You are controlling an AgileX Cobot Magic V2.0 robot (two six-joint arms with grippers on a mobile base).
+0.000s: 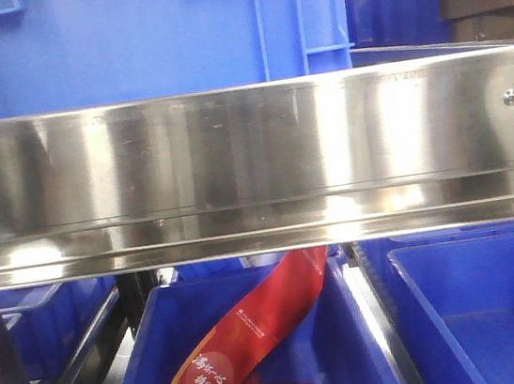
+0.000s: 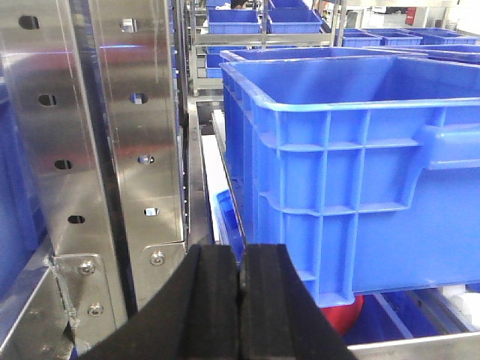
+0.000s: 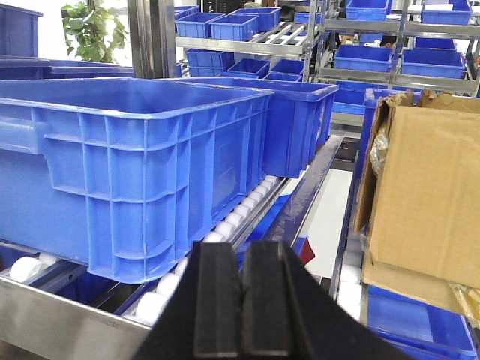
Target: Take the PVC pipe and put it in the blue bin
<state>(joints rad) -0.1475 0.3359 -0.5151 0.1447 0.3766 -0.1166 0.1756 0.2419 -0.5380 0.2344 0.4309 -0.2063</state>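
Searched all three views for the PVC pipe; found none, so could not place it. Found the left gripper (image 2: 241, 300) with its black pads pressed together and nothing clamped between, hanging just beside the perforated stainless steel upright (image 2: 112, 135) and facing the large ribbed blue plastic bin (image 2: 360, 187). Found the right gripper (image 3: 241, 300) likewise closed on nothing, low before the front edge of the white-roller rack shelf (image 3: 238, 214), with a brown cardboard box (image 3: 427, 187) off to one side.

Noted in the front view only a polished steel shelf rail (image 1: 252, 155) across the middle and, below it, a red printed ribbon (image 1: 264, 319) lying in a lower blue plastic tray (image 1: 153, 338).

Judged the step in hand to be search and approach: nothing grasped, nothing delivered. Judged the next move to call for bringing the pipe into view, then parting one pincer before closing in on it. Flagged the rail and the upright as likely obstructions to clear on the way.
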